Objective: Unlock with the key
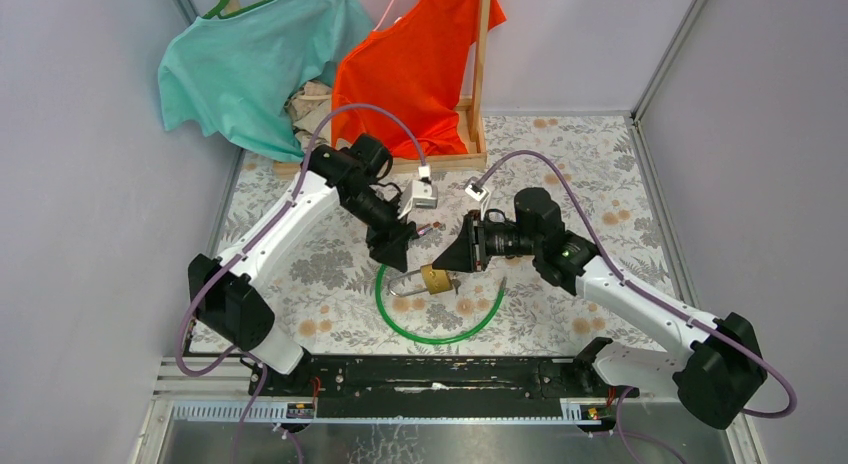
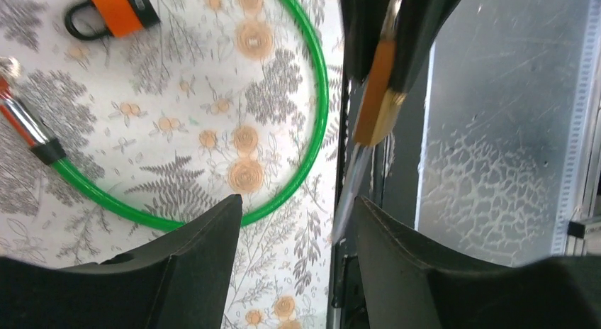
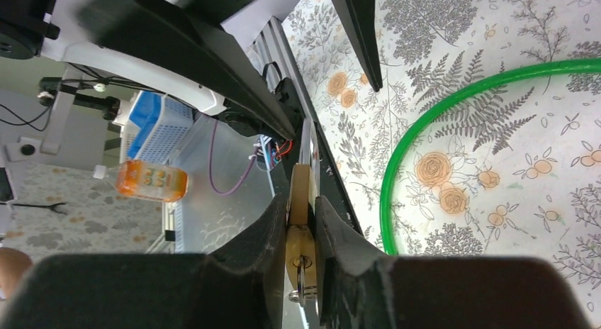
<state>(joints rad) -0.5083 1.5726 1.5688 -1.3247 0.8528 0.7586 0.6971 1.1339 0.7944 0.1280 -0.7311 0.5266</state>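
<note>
A brass padlock point(image 1: 436, 280) hangs well above the floral table, its silver shackle point(image 1: 405, 284) pointing left. My right gripper point(image 1: 452, 267) is shut on the padlock body point(image 3: 300, 191). A key point(image 3: 302, 276) on a small ring sits in the keyhole at the end nearest the wrist. My left gripper point(image 1: 398, 252) stands open just left of the padlock. In the left wrist view the padlock point(image 2: 374, 88) is upper right, and the shackle point(image 2: 352, 191) reaches down beside the right finger. The gap of the left gripper point(image 2: 298, 205) holds nothing.
A green cable ring point(image 1: 440, 336) lies on the table under both grippers. A second, orange padlock point(image 2: 120, 6) lies at the ring's far side. Teal and orange shirts point(image 1: 400, 64) hang on a wooden rack at the back. A black rail point(image 1: 440, 374) runs along the near edge.
</note>
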